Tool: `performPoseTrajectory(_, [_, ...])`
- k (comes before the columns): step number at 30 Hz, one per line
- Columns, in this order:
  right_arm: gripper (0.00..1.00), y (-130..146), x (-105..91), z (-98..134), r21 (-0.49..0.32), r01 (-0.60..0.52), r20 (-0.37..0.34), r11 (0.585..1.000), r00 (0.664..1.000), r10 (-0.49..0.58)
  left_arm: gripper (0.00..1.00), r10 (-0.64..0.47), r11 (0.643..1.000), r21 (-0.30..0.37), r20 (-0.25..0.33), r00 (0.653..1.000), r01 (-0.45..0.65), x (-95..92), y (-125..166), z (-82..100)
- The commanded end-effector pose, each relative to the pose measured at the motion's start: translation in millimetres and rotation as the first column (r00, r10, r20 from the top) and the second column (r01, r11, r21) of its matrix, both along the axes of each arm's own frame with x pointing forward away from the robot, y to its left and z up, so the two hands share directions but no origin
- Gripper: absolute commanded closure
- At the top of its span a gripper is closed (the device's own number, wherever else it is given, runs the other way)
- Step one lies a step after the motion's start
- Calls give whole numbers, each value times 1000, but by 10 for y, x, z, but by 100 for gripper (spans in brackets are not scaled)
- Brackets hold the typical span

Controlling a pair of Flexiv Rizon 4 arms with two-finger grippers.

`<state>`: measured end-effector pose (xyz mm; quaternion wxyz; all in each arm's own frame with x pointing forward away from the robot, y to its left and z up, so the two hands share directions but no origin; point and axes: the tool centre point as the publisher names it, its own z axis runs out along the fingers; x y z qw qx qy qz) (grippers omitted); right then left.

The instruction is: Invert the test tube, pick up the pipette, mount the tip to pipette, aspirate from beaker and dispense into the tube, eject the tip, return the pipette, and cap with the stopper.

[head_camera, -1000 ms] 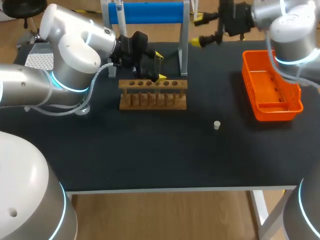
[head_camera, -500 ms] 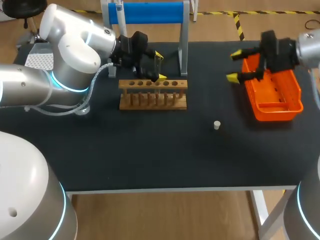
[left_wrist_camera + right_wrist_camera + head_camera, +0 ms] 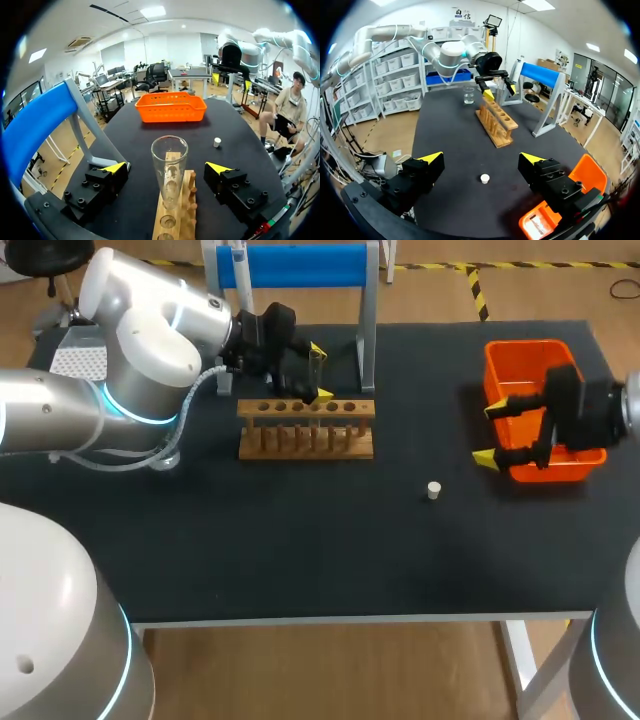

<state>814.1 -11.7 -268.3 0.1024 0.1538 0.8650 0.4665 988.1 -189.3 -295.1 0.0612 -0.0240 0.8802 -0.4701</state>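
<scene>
Head view: left hand [image 3: 321,372] at the far side of the tube rack [image 3: 306,430]. Right hand [image 3: 488,433] released and empty beside the orange basket [image 3: 545,365]. Stopper [image 3: 434,490] lies alone on the desk [image 3: 300,540].

Left wrist view: fingers spread either side of the upright test tube [image 3: 169,165], no contact. Risk: an off-centre close tilts the glass or drags the rack.

Right wrist view: stopper just ahead of the hand; beaker [image 3: 468,95] beyond the rack.

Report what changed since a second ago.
The right gripper, open, swept from the far side, across the orange basket, to its near-left corner. Nothing grasped or released. The left gripper, open around the glass test tube in the wooden rack, and the small white stopper stayed put.
</scene>
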Motion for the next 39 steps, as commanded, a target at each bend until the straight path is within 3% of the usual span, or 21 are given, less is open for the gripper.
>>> performPoseTrajectory(1, [0,3,-88,17,-5,26,16,1000,1000,-26,0,-2,1000,2,-2,1000,2,8,-4,1])
performPoseTrajectory(13, [0,3,-88,17,-5,26,16,1000,1000,-26,0,-2,1000,2,-2,1000,2,8,-4,1])
performPoseTrajectory(25, [0,86,-62,-522,-66,39,-44,997,998,-42,0,-2,1000,2,-2,1000,2,8,-4,1])
performPoseTrajectory(39, [0,228,4,-879,-108,34,-82,994,996,-43,0,-2,1000,2,-2,1000,2,8,-4,1])
